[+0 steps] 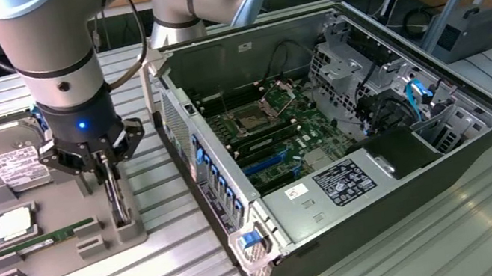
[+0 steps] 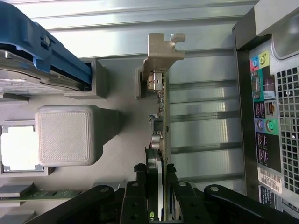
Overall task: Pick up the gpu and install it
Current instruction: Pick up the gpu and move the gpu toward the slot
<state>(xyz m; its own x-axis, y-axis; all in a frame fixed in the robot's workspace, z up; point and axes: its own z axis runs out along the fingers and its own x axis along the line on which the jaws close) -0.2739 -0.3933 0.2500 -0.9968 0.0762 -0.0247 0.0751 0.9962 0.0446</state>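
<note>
Lifting the gpu (image 1: 118, 200) out of its slot is best done straight up, with the card kept upright so that it is not wedged against the slot walls of the grey holder (image 1: 64, 254); a sideways pull is judged likely to bind it. The gripper (image 2: 157, 170) is closed to a narrow gap on the card's upper edge, one finger set against each face, at the end away from the silver bracket (image 2: 161, 51). The card is seen standing on edge in the holder, beside the open computer case (image 1: 343, 113), not yet installed.
</note>
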